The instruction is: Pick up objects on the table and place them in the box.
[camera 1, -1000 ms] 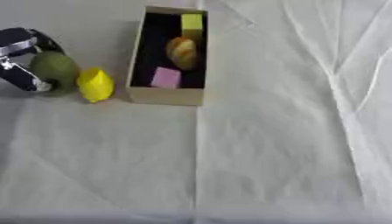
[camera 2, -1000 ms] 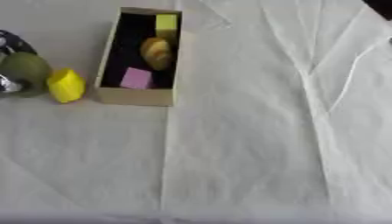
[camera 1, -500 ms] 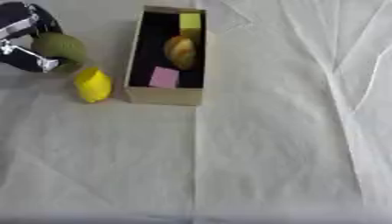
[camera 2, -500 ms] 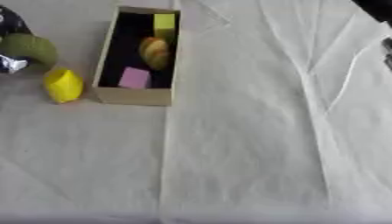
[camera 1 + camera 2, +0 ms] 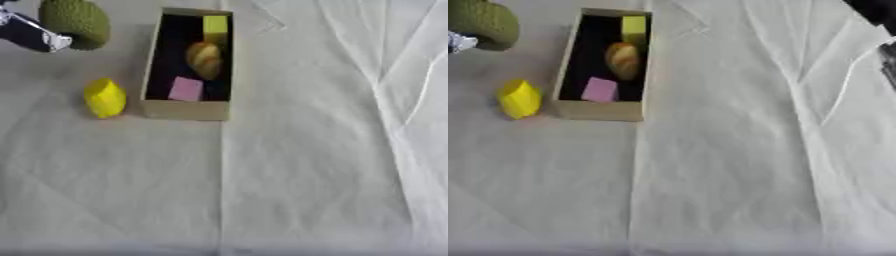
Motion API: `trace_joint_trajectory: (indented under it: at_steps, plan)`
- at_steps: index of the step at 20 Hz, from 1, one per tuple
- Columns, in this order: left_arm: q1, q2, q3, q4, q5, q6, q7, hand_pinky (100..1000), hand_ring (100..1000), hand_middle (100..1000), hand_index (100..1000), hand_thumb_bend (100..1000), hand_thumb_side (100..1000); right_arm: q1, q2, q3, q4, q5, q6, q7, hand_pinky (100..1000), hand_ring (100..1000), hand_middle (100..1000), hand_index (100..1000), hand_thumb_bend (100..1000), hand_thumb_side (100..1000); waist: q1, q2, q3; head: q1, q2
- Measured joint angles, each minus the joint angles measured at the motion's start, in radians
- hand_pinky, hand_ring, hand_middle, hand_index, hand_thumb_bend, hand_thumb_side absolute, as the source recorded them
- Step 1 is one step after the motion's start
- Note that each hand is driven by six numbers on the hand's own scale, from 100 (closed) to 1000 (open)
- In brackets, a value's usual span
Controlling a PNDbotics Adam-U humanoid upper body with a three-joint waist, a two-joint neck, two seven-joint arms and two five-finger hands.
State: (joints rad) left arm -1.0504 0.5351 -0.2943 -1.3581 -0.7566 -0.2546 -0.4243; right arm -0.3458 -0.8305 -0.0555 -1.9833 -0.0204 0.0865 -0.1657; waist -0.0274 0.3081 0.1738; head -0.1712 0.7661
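I see my left hand (image 5: 31,36) curled round one green ball (image 5: 75,22); one yellow block (image 5: 105,97) beside the box (image 5: 186,109), three items inside.

Box (image 5: 597,110) open, upper left on white cloth (image 5: 737,165); inside, yellow block (image 5: 633,24) far end, orange-brown lump (image 5: 622,60) middle, pink block (image 5: 599,90) near end. Yellow object (image 5: 519,99) just left of box. Green ball (image 5: 483,22) further up-left, a bit of the left hand (image 5: 458,42) at its lower edge.
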Motion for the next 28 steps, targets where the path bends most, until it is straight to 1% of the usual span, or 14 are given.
trace_joint_trajectory:
  at_steps: [5,8,9,10,13,15,16,18,21,23,25,26,27,28]
  plan:
    - [-0.041,-0.071,-0.019,-0.027,0.026,0.001,-0.006,592,544,506,622,232,100,0.001,0.0,-0.001,0.0,-0.007,-0.008,-0.002,886,757,687,792,100,707,0.0,0.0,0.0,0.001,0.0]
    - [-0.049,-0.112,-0.025,-0.016,0.035,0.005,0.0,590,541,505,621,173,100,-0.001,0.0,0.0,0.0,-0.009,-0.011,0.001,886,757,689,792,100,705,0.0,0.0,-0.003,0.002,0.0]
    - [-0.051,-0.124,-0.025,-0.005,0.035,0.008,0.006,590,541,505,622,287,100,-0.002,0.0,0.0,0.0,-0.009,-0.012,0.003,886,757,689,792,100,706,0.0,0.0,-0.006,0.003,0.0]
    - [-0.052,-0.137,-0.025,0.01,0.035,0.009,0.014,591,542,505,623,157,100,-0.006,0.0,0.0,0.0,-0.01,-0.013,0.003,886,757,689,792,100,706,0.0,0.0,-0.01,0.004,0.0]
    - [-0.066,-0.172,-0.023,0.082,0.015,0.005,0.053,594,547,505,623,181,100,-0.019,0.006,0.001,0.0,-0.014,-0.018,0.009,886,758,689,792,100,706,0.0,0.0,-0.021,0.012,0.0]
    - [-0.075,-0.193,-0.019,0.149,-0.026,-0.007,0.088,595,548,505,623,186,100,-0.027,0.009,0.001,0.0,-0.017,-0.021,0.013,886,758,689,792,100,708,0.0,0.001,-0.029,0.016,0.0]
    - [-0.078,-0.202,-0.014,0.184,-0.049,-0.016,0.107,595,549,506,625,215,100,-0.031,0.01,0.003,0.0,-0.017,-0.023,0.016,886,757,689,791,100,708,0.0,0.001,-0.031,0.019,0.0]
    - [-0.08,-0.217,-0.004,0.243,-0.092,-0.036,0.14,597,552,508,627,180,100,-0.034,0.013,0.006,0.0,-0.017,-0.026,0.021,886,757,689,791,100,710,0.0,0.001,-0.035,0.02,0.0]
    - [-0.081,-0.232,0.011,0.314,-0.133,-0.06,0.175,616,569,521,642,204,100,-0.04,0.018,0.007,0.0,-0.017,-0.026,0.024,887,757,689,791,100,712,0.0,0.01,-0.039,0.024,0.0]
    - [-0.081,-0.24,0.021,0.353,-0.155,-0.07,0.193,641,590,548,670,194,100,-0.041,0.019,0.007,0.0,-0.017,-0.025,0.025,887,757,688,790,100,713,0.0,0.012,-0.042,0.026,0.0]
    - [-0.081,-0.249,0.031,0.382,-0.158,-0.081,0.211,675,629,602,720,239,100,-0.041,0.023,0.008,0.0,-0.017,-0.024,0.027,888,757,688,790,100,715,0.0,0.013,-0.044,0.028,0.0]
    - [-0.081,-0.252,0.034,0.392,-0.157,-0.088,0.216,699,665,645,759,246,100,-0.041,0.025,0.008,0.0,-0.017,-0.023,0.028,888,756,688,790,100,715,0.0,0.013,-0.044,0.028,0.0]
    - [-0.081,-0.254,0.035,0.4,-0.152,-0.097,0.218,724,710,704,804,290,100,-0.041,0.026,0.01,0.0,-0.017,-0.022,0.029,888,756,688,789,100,716,0.0,0.013,-0.044,0.028,0.0]
    - [-0.081,-0.255,0.036,0.405,-0.145,-0.106,0.216,741,739,739,828,306,100,-0.041,0.026,0.011,0.0,-0.017,-0.021,0.03,888,756,688,789,100,716,0.0,0.014,-0.044,0.028,0.0]
